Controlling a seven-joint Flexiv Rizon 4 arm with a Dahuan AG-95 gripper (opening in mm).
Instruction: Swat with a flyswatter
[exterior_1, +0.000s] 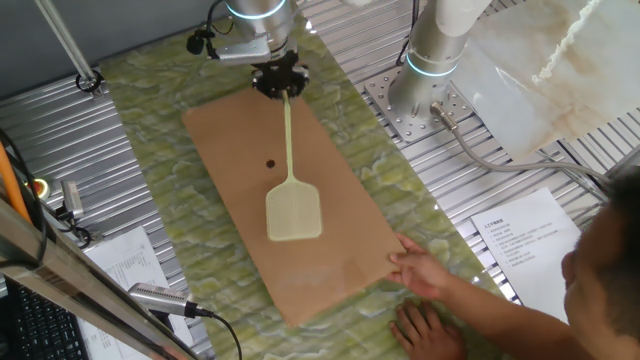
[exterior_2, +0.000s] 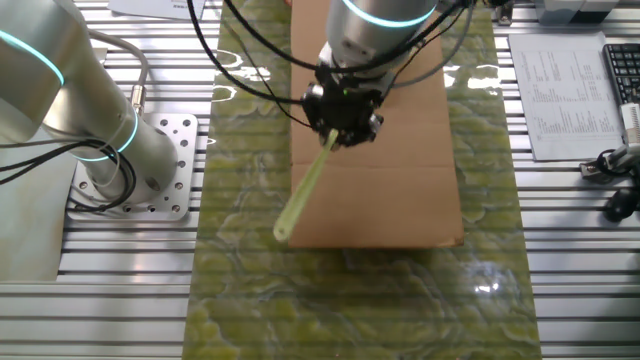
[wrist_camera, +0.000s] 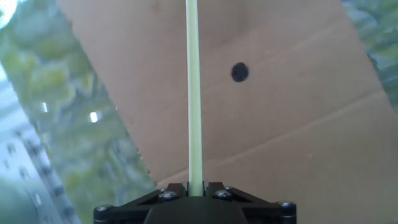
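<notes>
Left of the brown board (exterior_1: 290, 200) in one fixed view: ribbed metal table (exterior_1: 60, 130), an orange-handled tool (exterior_1: 12, 185), a printed sheet (exterior_1: 125, 262) and a microphone-like grey cylinder (exterior_1: 160, 298) near the front edge. Under the board, a green marbled mat (exterior_1: 170, 180). On the board, a small black dot (exterior_1: 270, 164) just left of the handle, uncovered and apart from it. Right of the dot, the flyswatter (exterior_1: 292, 210), handle running from the board's far end down to its squarish mesh head near the board's middle. Clamped on the handle's far end, the gripper (exterior_1: 279, 82), hanging from above over the board's far edge, wrist pointing down. Further right, a second arm's base (exterior_1: 430, 70) bolted to a plate, more papers (exterior_1: 525, 240), and two bare hands (exterior_1: 425, 270) at the board's near right corner, one touching its edge.
</notes>
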